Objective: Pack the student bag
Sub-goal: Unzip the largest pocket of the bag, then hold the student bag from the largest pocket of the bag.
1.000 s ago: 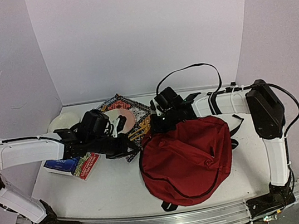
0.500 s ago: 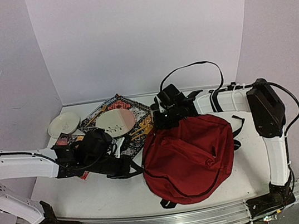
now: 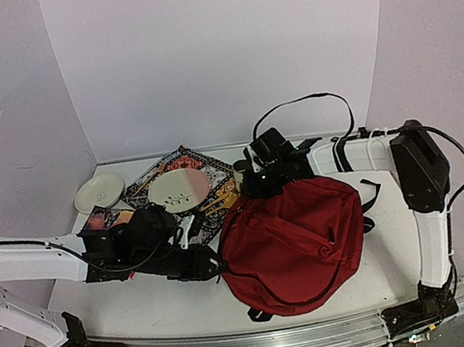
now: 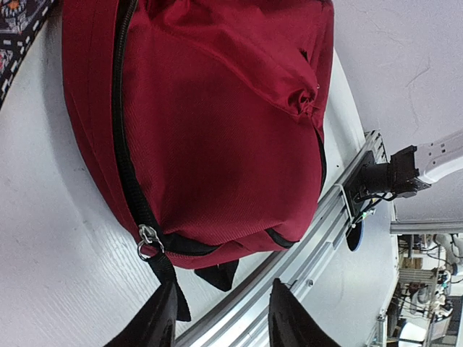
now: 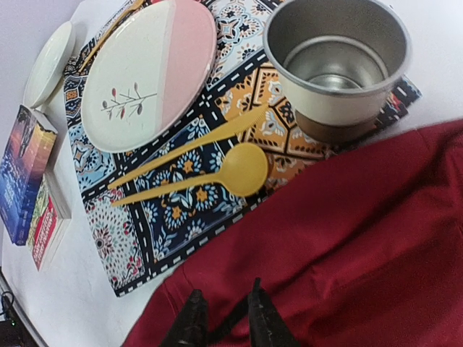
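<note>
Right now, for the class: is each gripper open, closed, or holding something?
Left gripper: open, empty, near the metal zipper pull of the large dark-red fabric backpack.
Right gripper: open over that backpack's red fabric.

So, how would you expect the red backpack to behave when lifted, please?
The backpack will probably sag and fold, since its fabric creases and slumps. Its zipper pull and loose strap may dangle or snag.

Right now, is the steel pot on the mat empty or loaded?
Empty. The right wrist view looks into the steel pot, upright on the patterned mat; only its bare metal bottom shows.
</note>
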Controlling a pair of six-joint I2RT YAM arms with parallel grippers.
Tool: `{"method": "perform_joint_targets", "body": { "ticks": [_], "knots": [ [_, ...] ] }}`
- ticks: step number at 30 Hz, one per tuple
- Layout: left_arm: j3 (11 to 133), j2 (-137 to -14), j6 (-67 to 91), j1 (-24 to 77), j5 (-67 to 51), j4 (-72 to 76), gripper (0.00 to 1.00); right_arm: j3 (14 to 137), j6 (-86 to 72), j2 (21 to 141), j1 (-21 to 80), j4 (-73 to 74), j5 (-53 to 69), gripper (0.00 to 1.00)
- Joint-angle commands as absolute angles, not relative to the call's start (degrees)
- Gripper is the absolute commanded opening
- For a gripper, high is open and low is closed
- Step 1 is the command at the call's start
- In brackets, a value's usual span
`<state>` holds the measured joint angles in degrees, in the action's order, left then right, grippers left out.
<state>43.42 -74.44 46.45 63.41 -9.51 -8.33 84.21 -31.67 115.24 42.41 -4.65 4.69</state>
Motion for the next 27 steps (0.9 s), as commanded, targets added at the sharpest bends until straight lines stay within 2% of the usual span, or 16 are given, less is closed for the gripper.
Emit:
{"method": "perform_joint_targets", "body": {
  "ticks": [1,3,8,19,23,27],
  "knots": [
    [48.1,-70.2,44.2,61.8,-4.0,-11.9,0.56,80.2,-30.9,106.9,43.8,-3.8,3.8,0.30],
    [48.3,-69.1,43.6,59.6,-3.7,-13.5,0.60,77.7,-30.9,104.7,45.0,-3.8,2.6,0.34],
    [48.7,-70.2,41.7,51.9,-8.4,-14.4,0.61,73.1,-31.6,98.9,49.3,-2.5,-1.9,0.42],
    [57.3,-86.8,38.5,50.5,-16.9,-11.5,0.60,63.2,-38.7,89.1,59.6,-1.9,-5.5,0.45],
    [60.0,-91.5,38.5,50.5,-18.4,-11.3,0.47,63.0,-40.8,89.6,63.2,-2.0,-5.0,0.45],
    [61.2,-94.3,39.3,50.4,-20.2,-10.7,0.28,64.2,-43.0,90.6,66.7,-2.8,-4.8,0.45]
  ]
}}
